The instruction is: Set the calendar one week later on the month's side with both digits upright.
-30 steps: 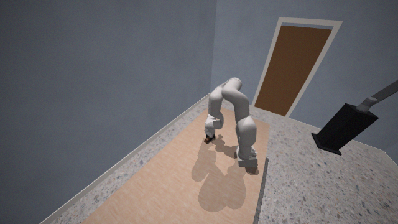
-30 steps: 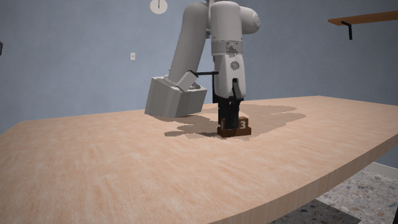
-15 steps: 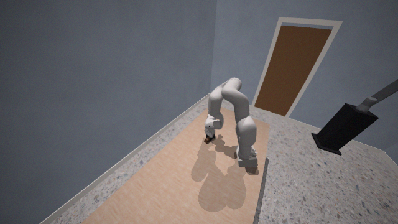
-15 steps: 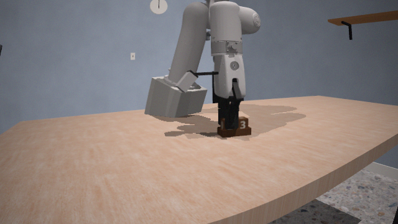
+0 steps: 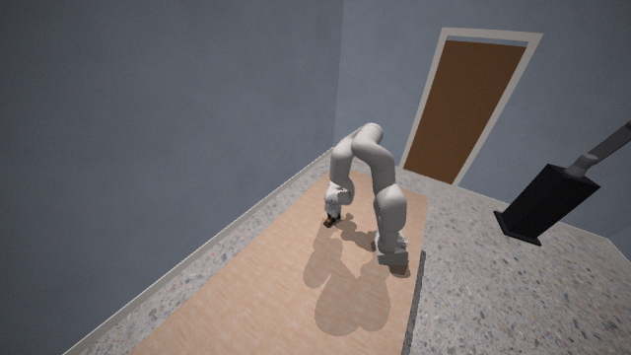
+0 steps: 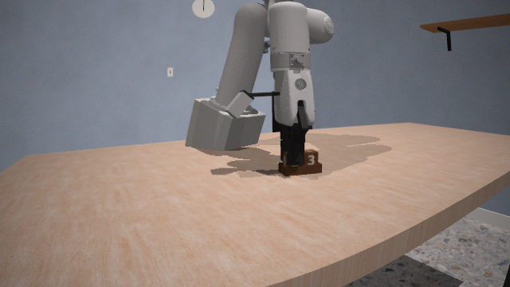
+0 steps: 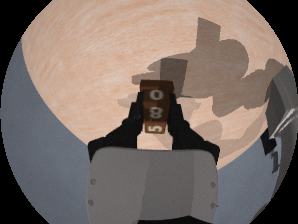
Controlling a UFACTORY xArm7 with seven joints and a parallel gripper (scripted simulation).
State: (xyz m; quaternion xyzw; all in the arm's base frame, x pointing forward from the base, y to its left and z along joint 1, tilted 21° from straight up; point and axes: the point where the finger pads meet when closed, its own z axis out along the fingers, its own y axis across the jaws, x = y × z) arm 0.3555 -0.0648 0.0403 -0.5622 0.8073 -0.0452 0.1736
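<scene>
Brown wood is seen in the small tray (image 6: 300, 171), which is set flat on the table (image 5: 276, 261) (image 6: 159, 207) (image 7: 90, 60). One cube (image 7: 156, 113) is pinched by the black gripper (image 5: 333, 217) (image 6: 292, 159) (image 7: 156, 101). Beside it, a white 3 is shown on the other cube (image 6: 311, 159); the held cube's front is hidden.

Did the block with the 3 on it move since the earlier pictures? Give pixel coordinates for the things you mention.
No, I can't see any move. The block with the 3 (image 6: 311, 159) sits at the same end of the brown tray (image 6: 304, 170), its 3 facing the camera.
</scene>
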